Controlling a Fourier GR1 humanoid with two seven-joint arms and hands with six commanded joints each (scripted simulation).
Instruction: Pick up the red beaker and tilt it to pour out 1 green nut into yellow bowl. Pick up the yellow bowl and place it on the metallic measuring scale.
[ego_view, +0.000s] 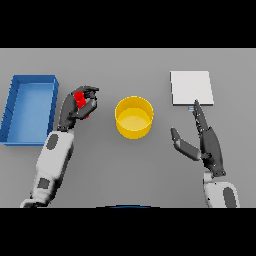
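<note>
Red beaker (80, 101), pinched in our left robot hand (82, 106) (right robot hand (207, 142) spread), may spill short of the yellow bowl (134, 117).

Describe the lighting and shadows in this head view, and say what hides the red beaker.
Head view: light is even and flat, with no glare; the yellow bowl casts only a faint shadow on the grey table. The left hand curls round the red beaker, hiding most of it. The right hand is open.
</note>
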